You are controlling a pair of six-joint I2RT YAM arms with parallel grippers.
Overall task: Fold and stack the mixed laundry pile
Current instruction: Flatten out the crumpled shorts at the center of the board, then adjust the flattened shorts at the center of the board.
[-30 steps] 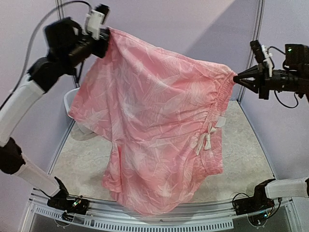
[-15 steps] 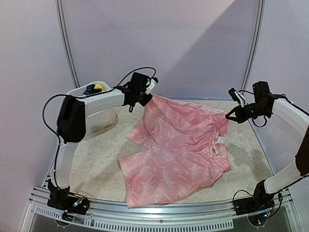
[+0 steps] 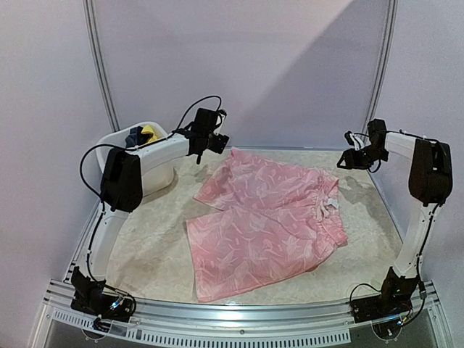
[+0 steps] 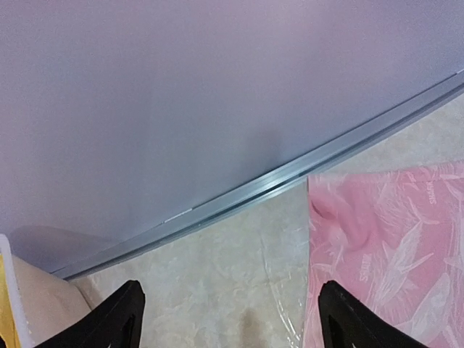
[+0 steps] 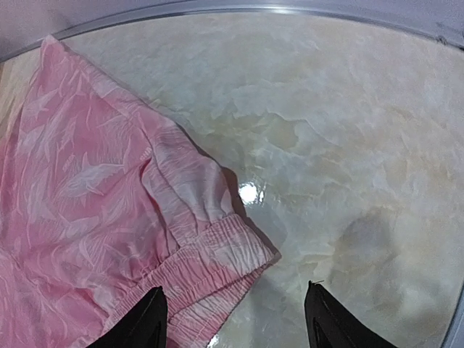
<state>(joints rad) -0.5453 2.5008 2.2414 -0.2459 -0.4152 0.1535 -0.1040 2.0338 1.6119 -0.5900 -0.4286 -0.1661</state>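
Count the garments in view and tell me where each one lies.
3. Pink leaf-print fabric shorts lie spread flat on the marbled table. A navy cloth piece and a yellow cloth piece sit in the white plastic tub, far left; more may be hidden inside.

The left arm [image 3: 156, 156] and right arm [image 3: 400, 138] are showing white shells, black joints and thin looping black cables [image 3: 193, 106].

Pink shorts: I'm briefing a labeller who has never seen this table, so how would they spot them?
Start at the beige table. The pink shorts lie flat across its middle, right of the white tub in the far left corner. Only they are pink, with pale feather print, an elastic waistband and a white bow.
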